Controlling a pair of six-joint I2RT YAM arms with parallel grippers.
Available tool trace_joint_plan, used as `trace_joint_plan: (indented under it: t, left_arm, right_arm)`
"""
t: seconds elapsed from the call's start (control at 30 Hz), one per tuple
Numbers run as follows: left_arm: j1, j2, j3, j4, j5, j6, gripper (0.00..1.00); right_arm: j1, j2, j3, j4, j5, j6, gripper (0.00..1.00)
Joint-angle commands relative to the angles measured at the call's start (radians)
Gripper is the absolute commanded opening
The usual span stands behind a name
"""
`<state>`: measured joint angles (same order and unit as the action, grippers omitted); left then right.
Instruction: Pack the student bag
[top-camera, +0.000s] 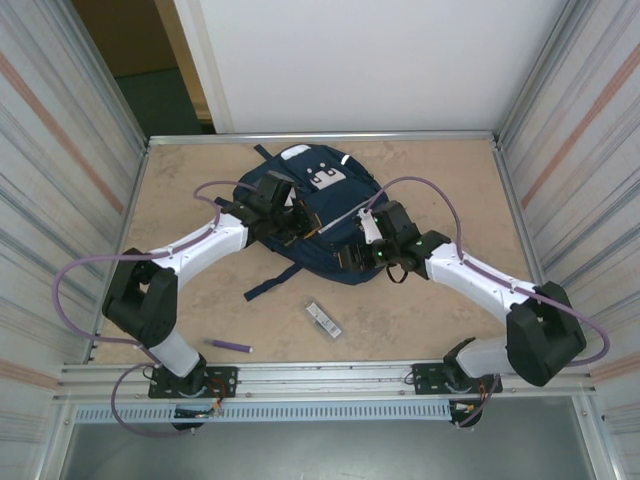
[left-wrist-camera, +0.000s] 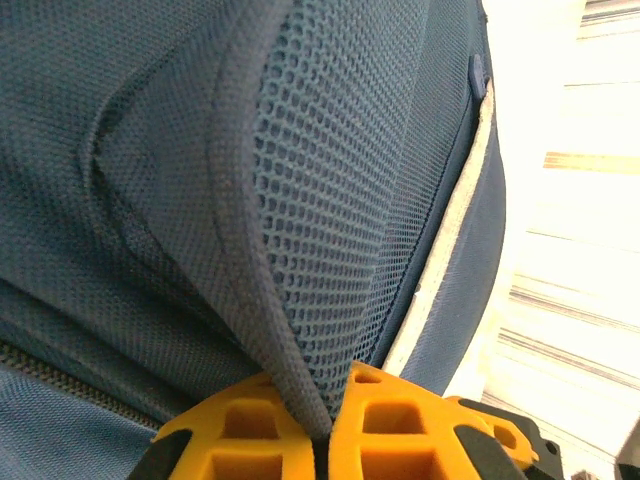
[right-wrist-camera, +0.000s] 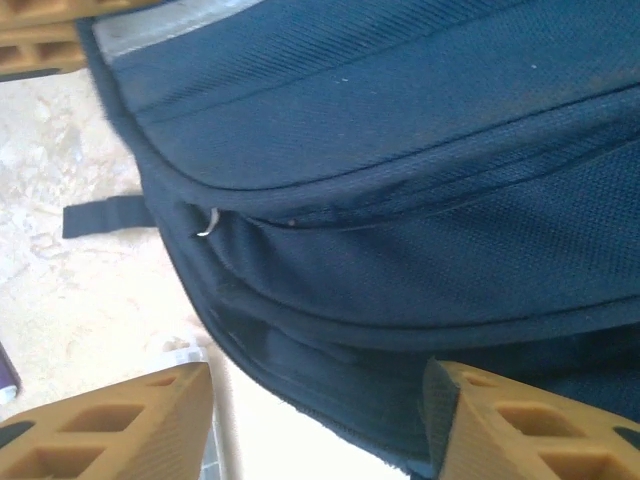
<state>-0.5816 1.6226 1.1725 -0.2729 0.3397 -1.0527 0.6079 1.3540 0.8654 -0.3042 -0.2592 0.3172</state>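
On the student bag (top-camera: 325, 205), left fingers (left-wrist-camera: 240, 430) pinch mesh (left-wrist-camera: 320, 200), arm (top-camera: 200, 245) outstretched.

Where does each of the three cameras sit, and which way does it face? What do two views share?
Top external: above and behind the arm bases, looking down at the table, student bag and both arms.
Left wrist: on the left arm, facing the bag's mesh fold, pinched in the left gripper.
Right wrist: on the right arm, facing the bag's side past the fingers of the open right gripper.
Shared: all views see the bag.
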Motion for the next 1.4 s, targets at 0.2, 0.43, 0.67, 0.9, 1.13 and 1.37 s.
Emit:
trace_joint_plan:
  t: [0.2,0.43,0.67,0.9,1.13,1.37]
  left_arm:
    - [0.0,-0.078,0.038,0.071,0.057,-0.006,0.0]
    - [0.002,-0.064,0.039,0.094,0.066,-0.023,0.0]
    - [0.0,-0.048,0.038,0.104,0.075,-0.026,0.0]
    - [0.008,-0.047,0.018,0.117,0.08,-0.032,0.0]
    - [0.028,-0.044,0.007,0.11,0.091,-0.02,0.0]
    - [0.131,-0.068,-0.052,0.07,0.113,0.057,0.0]
  right_arm:
    - [0.017,0.037,-0.022,0.092,-0.063,-0.024,0.47]
    - [0.051,0.092,-0.032,0.124,0.078,-0.082,0.51]
    - [0.105,0.126,0.008,0.135,0.112,-0.053,0.36]
    - [0.113,0.125,0.002,0.165,0.134,-0.004,0.22]
    - [0.112,0.085,-0.005,0.133,0.182,0.002,0.01]
    - [0.042,0.041,-0.048,0.079,0.145,-0.018,0.0]
